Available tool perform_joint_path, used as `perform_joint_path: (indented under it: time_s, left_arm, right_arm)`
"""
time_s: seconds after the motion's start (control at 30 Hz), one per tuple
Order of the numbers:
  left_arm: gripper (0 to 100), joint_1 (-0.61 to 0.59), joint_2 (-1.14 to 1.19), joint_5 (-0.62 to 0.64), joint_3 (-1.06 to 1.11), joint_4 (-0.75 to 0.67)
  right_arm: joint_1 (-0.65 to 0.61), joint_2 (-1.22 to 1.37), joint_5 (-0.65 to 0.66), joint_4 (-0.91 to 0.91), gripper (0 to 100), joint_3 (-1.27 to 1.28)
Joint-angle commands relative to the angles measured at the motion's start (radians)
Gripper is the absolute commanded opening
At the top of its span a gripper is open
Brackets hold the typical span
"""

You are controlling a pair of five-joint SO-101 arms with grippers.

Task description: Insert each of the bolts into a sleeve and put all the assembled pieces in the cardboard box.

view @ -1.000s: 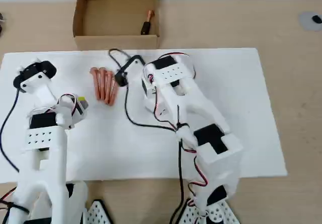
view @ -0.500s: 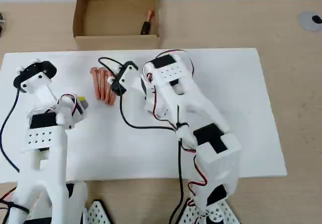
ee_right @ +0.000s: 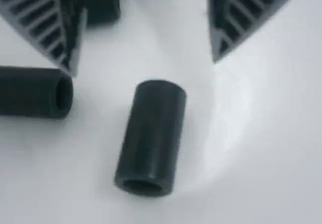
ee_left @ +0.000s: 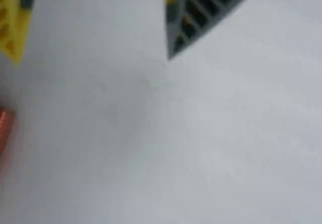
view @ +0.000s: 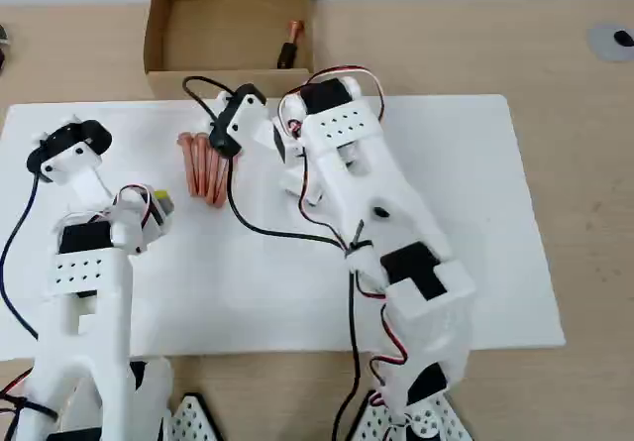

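**Right arm settling over the sleeves, nothing gripped yet**

In the right wrist view I am looking at a black sleeve [ee_right: 151, 138] lying on its side on the white sheet, with neither finger touching it. A second sleeve [ee_right: 35, 99] is lying just beside it. The right gripper [ee_right: 145, 58] is hanging over them with its jaws spread wide and holding nothing.

Over the last second this arm has been swinging its wrist toward the upper middle of the high view, closer to the cardboard box [view: 158, 35]. I am reading that as lining up for a sleeve pick, so closing on one looks like the next step.

The copper bolts [view: 203, 166] are lying bunched together left of that arm, untouched. One assembled piece [view: 289, 45] is already sitting in the box's right corner.

The left gripper [ee_left: 93, 55] has been staying put at the left of the sheet [view: 475, 213], jaws apart and empty, near the bolts.
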Motion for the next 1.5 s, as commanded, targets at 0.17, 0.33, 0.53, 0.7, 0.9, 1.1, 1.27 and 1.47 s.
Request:
perform_joint_path:
  time_s: [0.17,0.33,0.53,0.7,0.9,1.1,1.27,1.47]
  left_arm:
    - [21,0.017,-0.007,0.000,-0.032,-0.006]
    - [21,0.017,-0.007,0.000,-0.032,-0.006]
    - [21,0.017,-0.007,-0.031,-0.032,-0.006]
    - [21,0.017,-0.007,-0.034,-0.032,-0.006]
    - [21,0.017,-0.007,-0.035,-0.032,-0.006]
    - [21,0.017,-0.007,-0.035,-0.032,-0.006]
    - [21,0.017,-0.007,-0.035,-0.032,-0.006]
    - [21,0.017,-0.007,-0.035,-0.031,-0.005]
  right_arm:
    - [0.021,0.110,0.009,-0.014,21.3,-0.127]
    - [0.021,0.194,0.009,-0.005,21.3,-0.239]
    - [0.021,0.283,0.009,0.017,21.3,-0.302]
    - [0.022,0.292,0.006,0.038,21.3,-0.302]
    - [0.079,0.295,0.005,0.044,21.3,-0.294]
    - [0.122,0.297,0.011,0.044,21.3,-0.294]
    - [0.088,0.297,0.011,0.043,21.3,-0.300]
    - [0.070,0.297,0.031,0.037,21.3,-0.302]
